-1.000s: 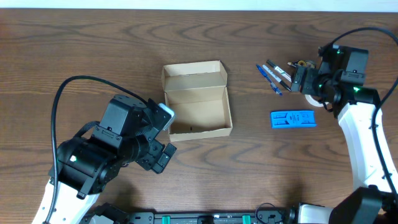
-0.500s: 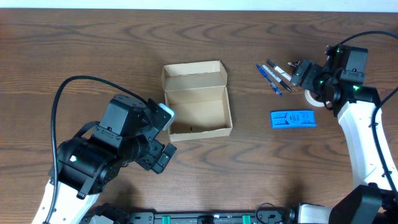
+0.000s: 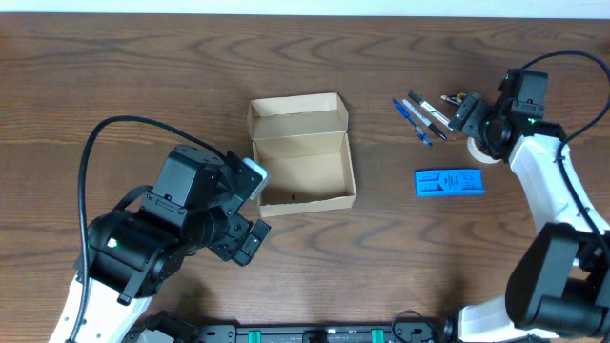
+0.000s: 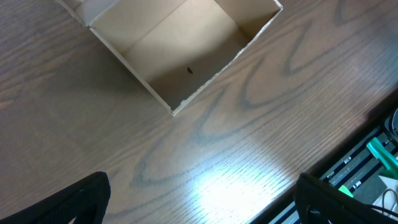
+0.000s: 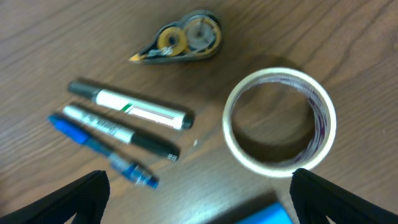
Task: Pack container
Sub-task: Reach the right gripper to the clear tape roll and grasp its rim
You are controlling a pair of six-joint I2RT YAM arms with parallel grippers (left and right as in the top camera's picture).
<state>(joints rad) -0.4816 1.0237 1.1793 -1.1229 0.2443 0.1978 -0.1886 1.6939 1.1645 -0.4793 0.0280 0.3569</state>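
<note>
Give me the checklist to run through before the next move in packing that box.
1. Container lid flap open: ok.
2. Room inside the container: ok, it looks empty.
3. Right claw open and empty: ok, over the pens and tape roll.
4. Left claw open and empty: ok, beside the container.
5. Pens spaced for a single grasp: not ok, three lie close side by side.
6. Tape roll apart from the pens: ok.

Looking like a robotics lab: left arm (image 3: 133, 250) and right arm (image 3: 545, 186) sitting at a wood-grain table (image 3: 143, 76), equipment rail (image 3: 315, 334) lining its near edge.
</note>
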